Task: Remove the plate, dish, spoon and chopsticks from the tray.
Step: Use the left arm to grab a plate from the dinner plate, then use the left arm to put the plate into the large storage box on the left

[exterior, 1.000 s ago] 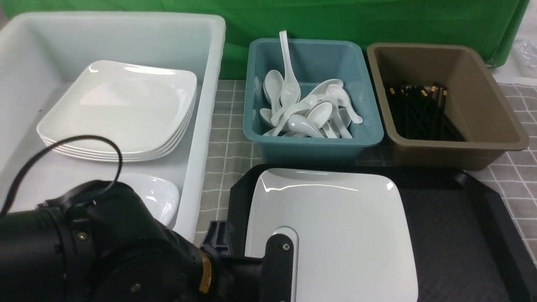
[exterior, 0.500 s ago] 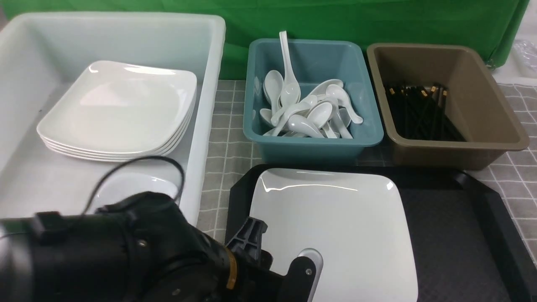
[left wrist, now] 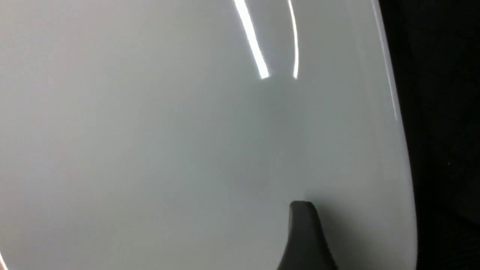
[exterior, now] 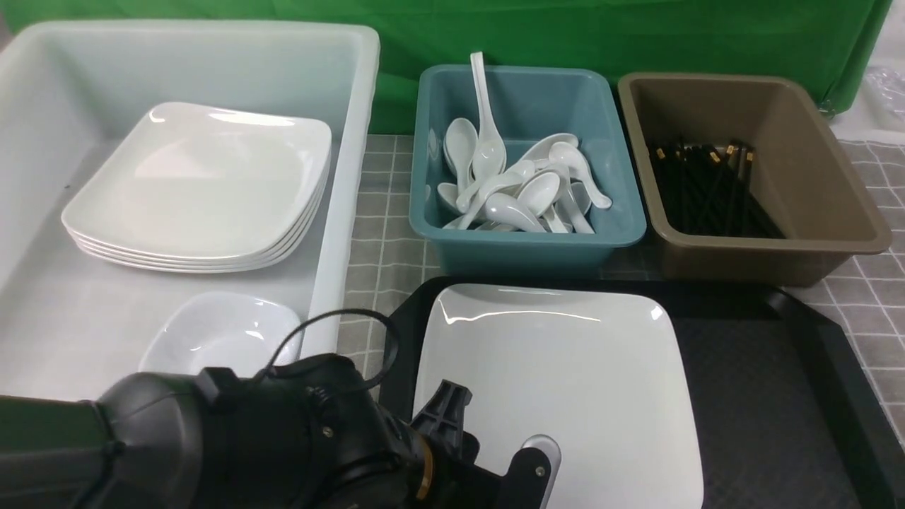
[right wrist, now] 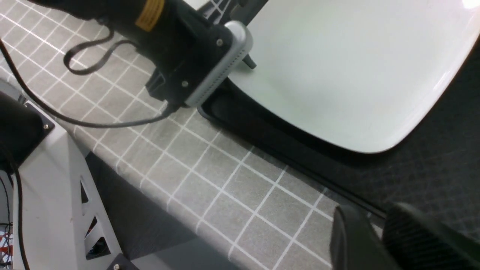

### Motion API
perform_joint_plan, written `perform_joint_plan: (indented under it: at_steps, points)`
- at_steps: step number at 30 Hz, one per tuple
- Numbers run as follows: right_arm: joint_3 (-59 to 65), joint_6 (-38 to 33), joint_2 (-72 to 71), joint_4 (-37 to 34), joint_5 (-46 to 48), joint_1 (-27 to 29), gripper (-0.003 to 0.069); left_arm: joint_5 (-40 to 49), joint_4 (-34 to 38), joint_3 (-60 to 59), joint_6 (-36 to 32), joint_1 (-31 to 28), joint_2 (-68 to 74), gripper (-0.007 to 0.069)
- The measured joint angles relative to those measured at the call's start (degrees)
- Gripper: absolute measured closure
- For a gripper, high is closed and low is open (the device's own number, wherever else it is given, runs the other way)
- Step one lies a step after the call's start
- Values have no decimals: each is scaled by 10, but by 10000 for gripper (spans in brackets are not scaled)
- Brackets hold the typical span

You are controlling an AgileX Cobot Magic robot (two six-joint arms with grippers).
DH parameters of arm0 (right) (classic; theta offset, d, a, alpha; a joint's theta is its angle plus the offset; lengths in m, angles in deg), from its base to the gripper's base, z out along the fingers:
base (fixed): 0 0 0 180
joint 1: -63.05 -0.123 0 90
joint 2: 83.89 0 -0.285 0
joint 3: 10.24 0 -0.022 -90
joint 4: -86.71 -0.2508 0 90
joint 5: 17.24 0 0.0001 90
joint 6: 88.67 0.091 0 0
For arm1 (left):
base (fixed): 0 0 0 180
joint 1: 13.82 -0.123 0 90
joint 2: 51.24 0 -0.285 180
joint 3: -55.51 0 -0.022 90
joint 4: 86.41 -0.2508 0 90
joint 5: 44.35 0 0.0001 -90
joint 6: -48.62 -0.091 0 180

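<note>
The left gripper (exterior: 495, 433) has its jaws wide apart, bottom middle of the front view, at the left edge of the plate (exterior: 565, 367). The plate lies on the left of the tray (exterior: 763, 396). The right gripper (right wrist: 373, 219) has fingers close together; closed or not, I cannot tell. The dish (exterior: 219, 339) sits in the white tub (exterior: 346, 177), lower left.

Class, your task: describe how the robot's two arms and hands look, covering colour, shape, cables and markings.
The left arm is glossy black and rounded, with a yellow label, a looping black cable and a silver-grey block with a perforated edge at the wrist. Its fingers are dark grey and tapered. The right hand has two black fingers, one ribbed.
</note>
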Motion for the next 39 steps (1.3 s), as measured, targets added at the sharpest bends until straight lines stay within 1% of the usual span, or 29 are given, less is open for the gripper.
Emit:
perform_joint_plan:
  at_steps: [3, 5, 8, 11, 13, 14, 17, 20, 22, 23, 24, 25, 27, 30, 33, 35, 37, 39]
  points:
    - [0, 0, 0, 0, 0, 0, 494, -12, -31, 3, 24, 0, 10, 253]
    - [0, 0, 0, -1, 0, 0, 494, -19, -58, 6, 53, 0, 17, 258]
    - [0, 0, 0, -1, 0, 0, 494, -19, -74, 6, 77, 0, 21, 274]
    - [0, 0, 0, -1, 0, 0, 494, -10, -77, 8, 95, 2, 24, 336]
    - [0, 0, 0, -1, 0, 0, 494, -5, -78, 9, 96, 5, 26, 410]
    - [0, -1, 0, -1, 0, 0, 494, -10, -83, 10, 93, 7, 26, 429]
    - [0, -1, 0, -1, 0, 0, 494, -7, -87, 10, 93, 19, 17, 435]
    - [0, -1, 0, -1, -1, 0, 494, 17, -73, 7, 107, 44, -11, 452]
    - [0, -1, 0, -1, -6, 0, 494, 36, -64, 5, 116, 67, -40, 488]
    - [0, -1, 0, -1, -13, 0, 494, 46, -58, 5, 120, 82, -69, 522]
    - [0, -1, 0, -2, -17, 0, 494, 51, -57, 5, 121, 87, -78, 533]
    - [0, -1, 0, -2, -25, 0, 494, 59, -55, 5, 127, 104, -107, 561]
    - [0, -1, 0, -1, -35, 0, 494, 80, -48, 5, 136, 127, -162, 589]
    - [1, -1, 0, 1, -44, 0, 494, 100, -28, 4, 140, 140, -211, 598]
    - [1, -1, 0, 5, -55, 0, 496, 115, 0, 1, 144, 141, -257, 598]
    - [1, -1, 0, 11, -64, 0, 526, 126, 9, -1, 144, 141, -292, 597]
    - [1, 0, 0, 20, -74, 0, 588, 126, 12, -1, 144, 141, -312, 597]
    - [0, 6, 0, 30, -76, 0, 621, 126, 13, -1, 144, 141, -334, 597]
